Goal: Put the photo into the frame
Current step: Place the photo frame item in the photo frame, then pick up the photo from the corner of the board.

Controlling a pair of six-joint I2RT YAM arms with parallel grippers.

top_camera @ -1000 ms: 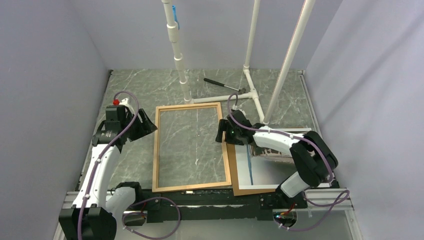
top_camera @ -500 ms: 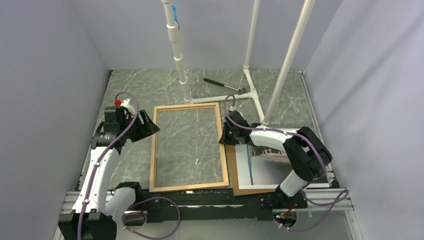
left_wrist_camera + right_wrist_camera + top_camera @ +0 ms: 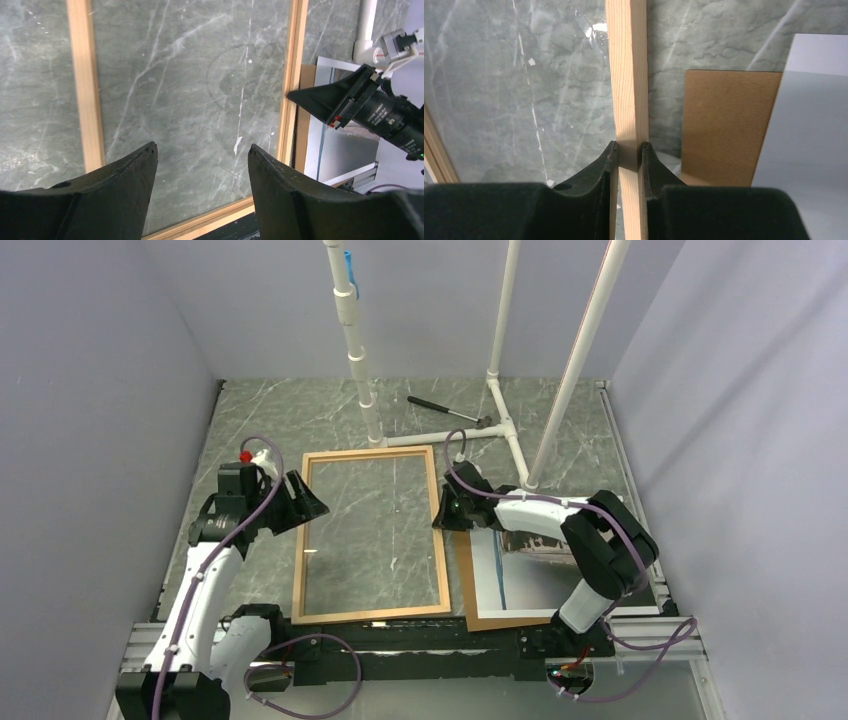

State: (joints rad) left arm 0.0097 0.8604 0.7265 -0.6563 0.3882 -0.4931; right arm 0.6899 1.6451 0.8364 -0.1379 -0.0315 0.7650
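On the grey marbled table (image 3: pixel 300 420) (pale walls (image 3: pixel 100 390) around) rests the frame (image 3: pixel 370 614).

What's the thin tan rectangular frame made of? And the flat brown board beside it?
The thin tan rectangular frame: light wood, matte, apparently unvarnished; straight grain lines show. The flat brown board: probably fibreboard or thick card; even, finely speckled matte face, no grain.

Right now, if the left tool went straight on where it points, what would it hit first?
Probably the clear pane inside the frame; the left tool looks angled down onto it, though depth is unclear.
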